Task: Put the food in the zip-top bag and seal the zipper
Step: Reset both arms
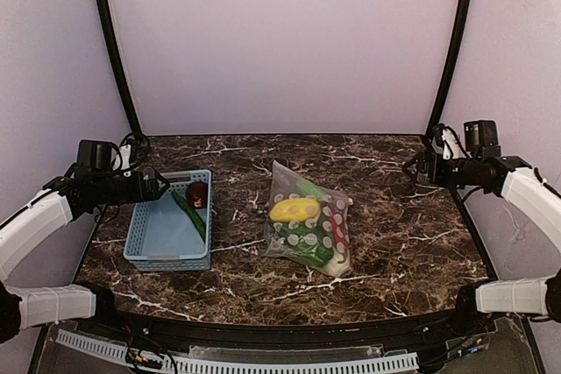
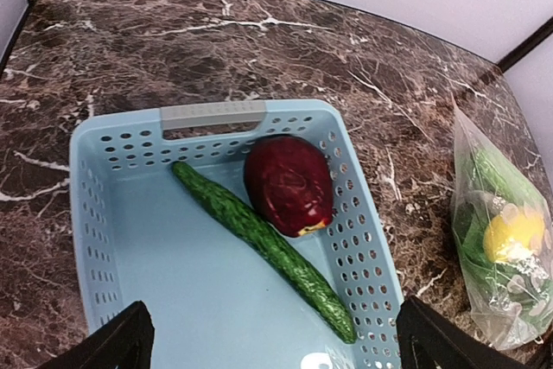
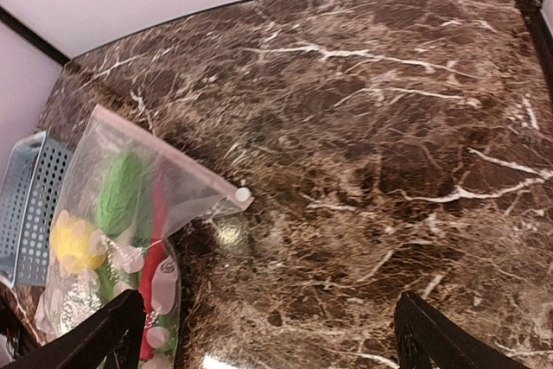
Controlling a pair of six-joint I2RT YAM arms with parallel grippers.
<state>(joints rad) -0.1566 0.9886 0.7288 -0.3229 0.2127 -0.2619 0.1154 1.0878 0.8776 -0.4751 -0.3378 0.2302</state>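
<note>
In the top view, the left gripper hangs over the upper left rim of the light blue basket, jaws spread wide and empty. The right gripper, equally spread and empty, hovers at the right of the frame, well apart from the zip-top bag at mid-frame. In the basket's upper right corner lie the green long piece and the dark red fruit. We judge the left arm the nearer one for both.

In the left wrist view, the green long piece runs diagonally from upper left to lower right, just above the parted fingers. The dark red fruit touches its upper right flank and sits near the basket's right wall, so we see tighter room there. The floor at lower left is freer.

In the right wrist view, the bag lies at lower left. Its zipper slants from upper left to lower right, and bare table opens beyond it. We cannot tell whether the mouth is open.
</note>
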